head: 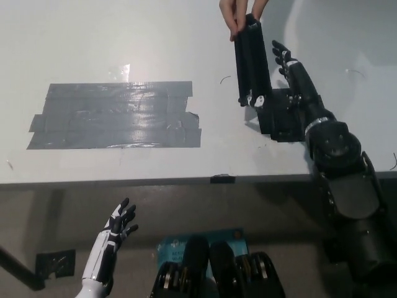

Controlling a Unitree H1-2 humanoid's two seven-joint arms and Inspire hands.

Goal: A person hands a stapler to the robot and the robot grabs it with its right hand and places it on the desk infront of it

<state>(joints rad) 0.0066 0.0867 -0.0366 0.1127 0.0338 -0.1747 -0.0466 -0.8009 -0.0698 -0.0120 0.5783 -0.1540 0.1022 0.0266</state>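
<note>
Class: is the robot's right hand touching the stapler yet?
Cannot tell. In the head view the right hand lies beside the stapler, overlapping its lower end; contact is unclear.
</note>
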